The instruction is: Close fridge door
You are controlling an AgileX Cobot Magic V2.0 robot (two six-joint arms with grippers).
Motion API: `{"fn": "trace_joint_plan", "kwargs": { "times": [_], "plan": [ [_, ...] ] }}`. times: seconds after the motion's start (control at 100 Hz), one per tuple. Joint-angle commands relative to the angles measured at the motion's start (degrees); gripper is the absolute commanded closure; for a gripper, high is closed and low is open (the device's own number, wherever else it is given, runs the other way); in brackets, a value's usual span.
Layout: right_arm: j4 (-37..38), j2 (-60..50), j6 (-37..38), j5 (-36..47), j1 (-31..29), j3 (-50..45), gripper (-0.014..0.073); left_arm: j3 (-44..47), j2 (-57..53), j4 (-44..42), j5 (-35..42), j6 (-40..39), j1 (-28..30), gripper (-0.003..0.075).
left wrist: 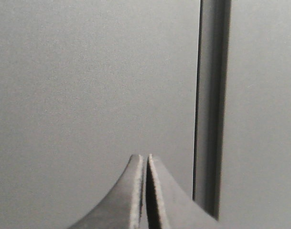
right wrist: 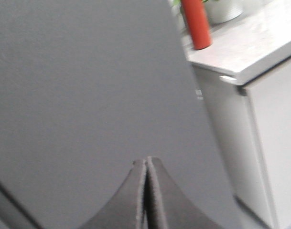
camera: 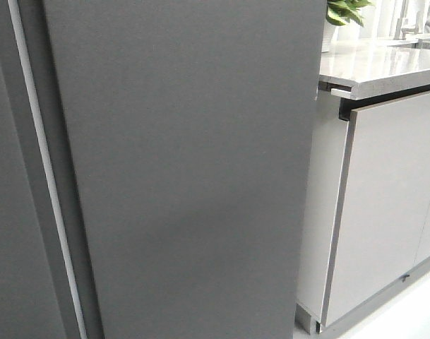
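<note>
The fridge door (camera: 186, 169) is filling most of the front view as a tall, flat, dark-grey panel, its outer face turned toward the camera. To its left a second dark-grey panel (camera: 10, 212) is standing, with a thin white strip (camera: 49, 183) running down between the two. To the right, a pale grey cabinet front (camera: 387, 205) with a dark rim is sitting under a light stone table (camera: 377, 67).

On that table a white pot (right wrist: 226, 10) is holding a green plant (camera: 347, 10), and a red bottle (right wrist: 197, 24) is standing just beside the pot; what is in the bottle cannot be told.

The left tool (left wrist: 144, 160) is pointing at a grey panel with its fingers pressed together and nothing between them. The right tool (right wrist: 146, 162) is likewise fully closed and gripping nothing, its tips facing the fridge door. Whether either tool is touching the panel cannot be told.
</note>
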State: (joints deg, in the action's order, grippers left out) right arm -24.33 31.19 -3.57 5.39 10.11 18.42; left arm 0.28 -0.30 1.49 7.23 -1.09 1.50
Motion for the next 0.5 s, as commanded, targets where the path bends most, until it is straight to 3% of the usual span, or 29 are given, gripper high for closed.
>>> {"fn": "trace_joint_plan", "kwargs": {
  "times": [0.0, 0.28, 0.49],
  "plan": [
    [1.47, -6.21, -0.49, 4.41, -2.67, -4.01, 0.0639, 2.01, -0.61, 0.23, 4.22, -0.25, -0.1, 0.074],
    [11.04, -24.06, -0.49, 2.49, -5.45, -16.57, 0.0639, 2.01, -0.61, 0.23, 4.22, -0.25, -0.1, 0.074],
    [14.42, -28.56, -0.36, 2.65, -5.68, -20.47, 0.0639, 2.01, -0.61, 0.23, 4.22, -0.25, -0.1, 0.074]
  ]
}}
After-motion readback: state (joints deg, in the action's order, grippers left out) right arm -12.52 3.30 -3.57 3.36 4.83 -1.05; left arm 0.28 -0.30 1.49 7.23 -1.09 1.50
